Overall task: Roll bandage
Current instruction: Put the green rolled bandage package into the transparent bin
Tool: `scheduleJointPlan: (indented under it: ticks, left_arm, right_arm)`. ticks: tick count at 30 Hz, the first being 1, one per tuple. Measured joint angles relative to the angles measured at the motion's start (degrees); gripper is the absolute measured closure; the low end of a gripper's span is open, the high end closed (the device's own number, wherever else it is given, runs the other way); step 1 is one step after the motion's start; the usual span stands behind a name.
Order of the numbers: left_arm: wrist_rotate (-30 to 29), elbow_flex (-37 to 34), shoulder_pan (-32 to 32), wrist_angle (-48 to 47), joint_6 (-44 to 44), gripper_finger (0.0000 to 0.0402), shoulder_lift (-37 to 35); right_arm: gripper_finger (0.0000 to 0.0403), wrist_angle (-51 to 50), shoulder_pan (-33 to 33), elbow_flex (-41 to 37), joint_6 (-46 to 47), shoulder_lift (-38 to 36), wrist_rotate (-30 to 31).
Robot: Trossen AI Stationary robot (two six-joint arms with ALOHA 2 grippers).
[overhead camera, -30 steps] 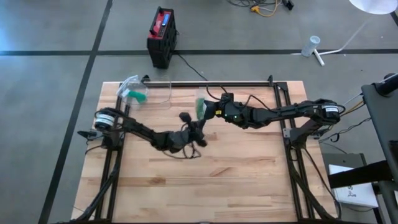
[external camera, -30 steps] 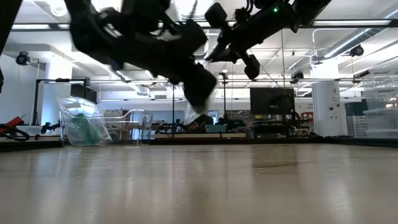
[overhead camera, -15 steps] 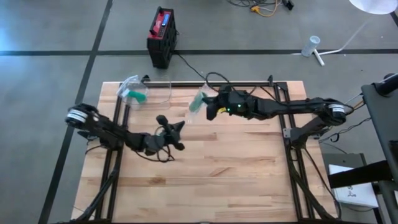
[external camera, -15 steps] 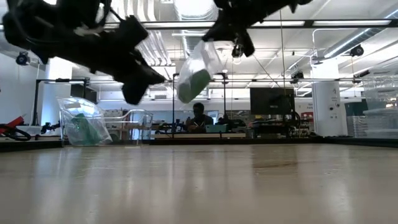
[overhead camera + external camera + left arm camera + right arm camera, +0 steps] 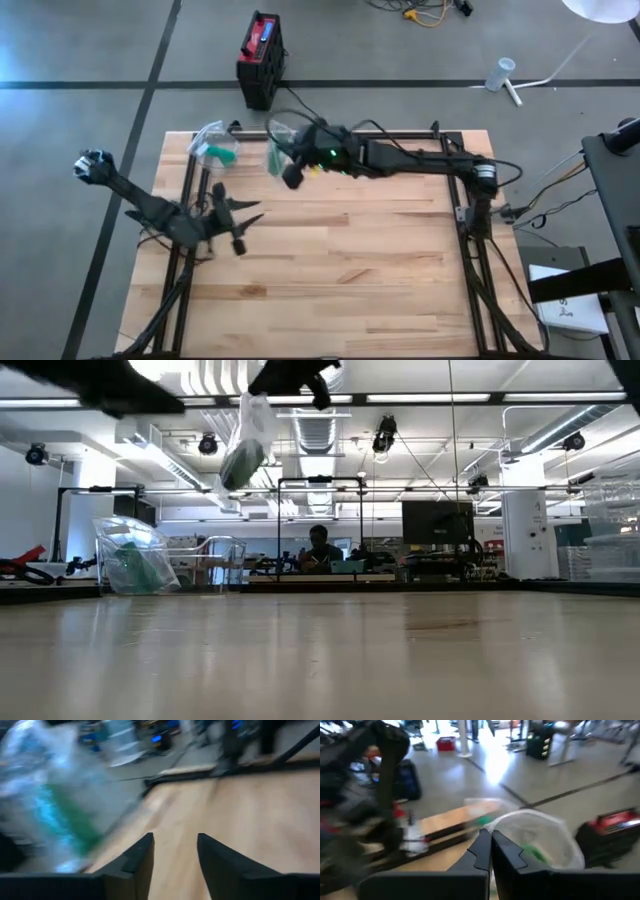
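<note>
The right gripper (image 5: 283,163) is closed on a clear bag (image 5: 274,153) with a green bandage inside, holding it in the air. The left gripper (image 5: 240,218) has its fingers apart and holds nothing.

Wooden surface (image 5: 340,270) on a dark metal frame. On the grey floor beyond it we see a red-and-black box (image 5: 259,58), a cable running from it. Clear cup (image 5: 502,72) on the floor further right. Low view: a seated person (image 5: 320,547) far back.
</note>
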Motion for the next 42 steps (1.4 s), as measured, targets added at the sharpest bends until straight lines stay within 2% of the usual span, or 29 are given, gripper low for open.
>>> scheduleJointPlan:
  ticks: [4, 8, 11, 15, 20, 24, 28, 32, 38, 42]
  left_arm:
    - [4.83, 5.05, -3.97, -10.4, -4.81, 0.0236, -7.95]
    - [8.21, 9.21, -5.25, -14.24, -5.43, 0.022, -12.64]
    - [10.13, 12.43, -5.26, -14.43, -5.82, 0.0218, -14.55]
    - [11.24, 17.15, -5.27, -14.0, -5.77, 0.0224, -16.01]
    - [14.4, 21.34, -5.25, -14.28, -4.9, 0.0239, -15.69]
    - [14.6, 22.28, -5.25, -14.34, -3.09, 0.0251, -14.92]
    - [13.16, 22.25, -5.2, -13.79, -0.37, 0.026, -13.79]
    - [6.81, 21.44, -5.16, -12.79, 0.05, 0.027, -11.88]
    - [-4.1, 20.08, -5.16, -13.06, -2.43, 0.0272, -8.48]
    - [-6.99, 19.76, -5.0, -14.49, -8.56, 0.0261, -6.34]
  right_arm:
    - [0.0403, -2.83, -2.2, 12.46, -6.33, 8.15, 2.06]
    - [0.0403, -4.59, -4.09, 23.79, -10.27, 17.82, 2.48]
    - [0.0403, -4.51, -5.57, 32.21, -14.01, 25.5, 6.12]
    - [0.0403, 5.19, -6.55, 30.24, -16.87, 30.62, 8.68]
    - [0.0403, 7.21, -6.77, 32.07, -15.33, 36.04, 9.96]
    - [0.0403, 8.88, -6.98, 32.16, -11.08, 37.74, 10.22]
    - [0.0402, 8.05, -6.67, 31.32, -6.39, 38.02, 3.41]
    - [0.0376, 8.23, -6.37, 30.94, -4.23, 38.0, -1.33]
    - [0.0268, 7.19, -6.41, 32.01, 0.15, 38.0, -19.5]
    - [0.0189, 0.1, -6.6, 32.15, -1.35, 36.38, -25.48]
